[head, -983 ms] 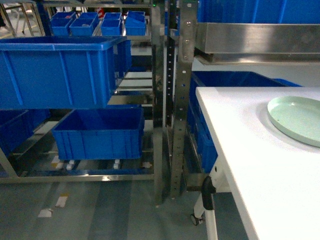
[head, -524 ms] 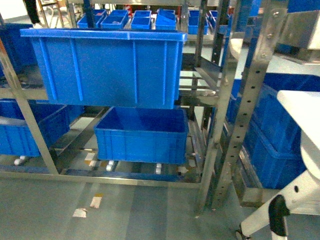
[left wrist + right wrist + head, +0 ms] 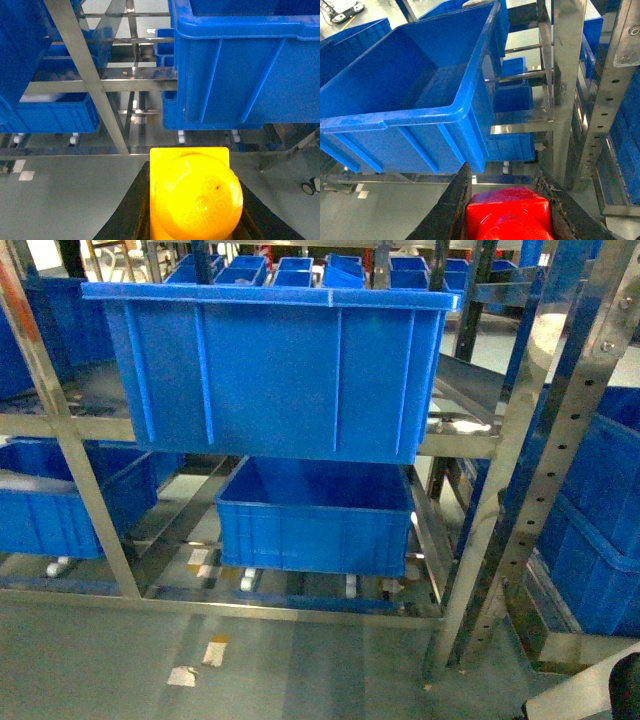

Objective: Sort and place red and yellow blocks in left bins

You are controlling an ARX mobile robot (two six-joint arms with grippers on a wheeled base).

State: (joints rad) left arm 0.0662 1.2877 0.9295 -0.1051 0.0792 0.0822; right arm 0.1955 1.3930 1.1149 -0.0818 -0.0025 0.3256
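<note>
Pincers both loaded, left pincer clamped on the yellow block, right pincer on the red block (carry step), I next reach over the upper blue bin.

No readable text, labels, brands or numbers anywhere. Blue crates plain; pale scraps on floor blank or too blurred to read.

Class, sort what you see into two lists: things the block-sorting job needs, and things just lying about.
Job:
yellow block in left gripper
red block in right gripper
upper blue crate
lower blue crate

Lying about:
small blue trays
floor scraps
</note>
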